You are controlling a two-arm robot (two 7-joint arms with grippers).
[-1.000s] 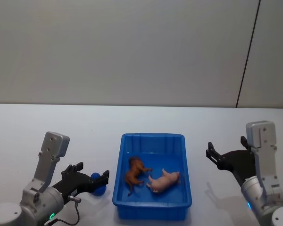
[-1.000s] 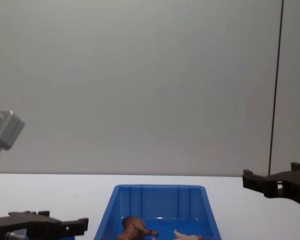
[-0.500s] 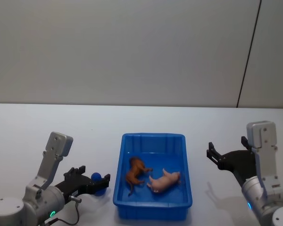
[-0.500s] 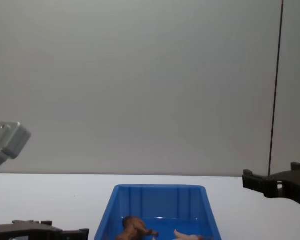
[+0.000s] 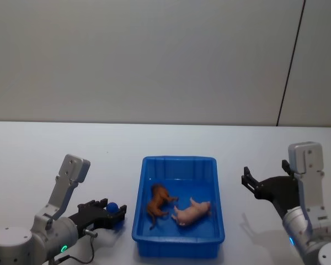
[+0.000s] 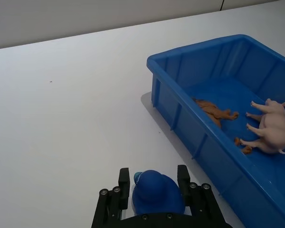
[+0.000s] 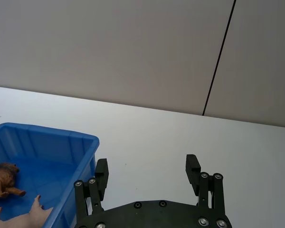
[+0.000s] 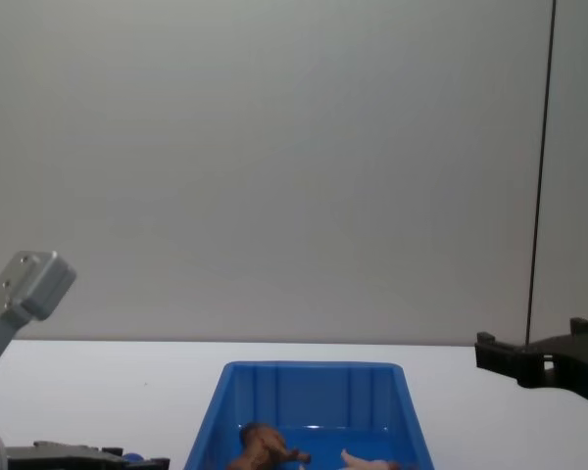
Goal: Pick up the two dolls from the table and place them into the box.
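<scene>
Inside the blue box [image 5: 178, 241], lying side by side on its floor: reddish-brown doll [image 5: 158, 202] toward the robot's left, pale pink pig doll [image 5: 192, 212] toward its right, both on their sides and just apart. Left of the box, low over the white table [image 5: 55, 149], hovering: left gripper [image 6: 155, 179], fingers [image 6: 123, 182] sitting close on either side of a small blue doll [image 6: 156, 192], apparently clasping it. Right of the box, hanging above the table: right gripper [image 7: 147, 172], fingers [image 7: 193, 167] spread wide, gripping nothing.
</scene>
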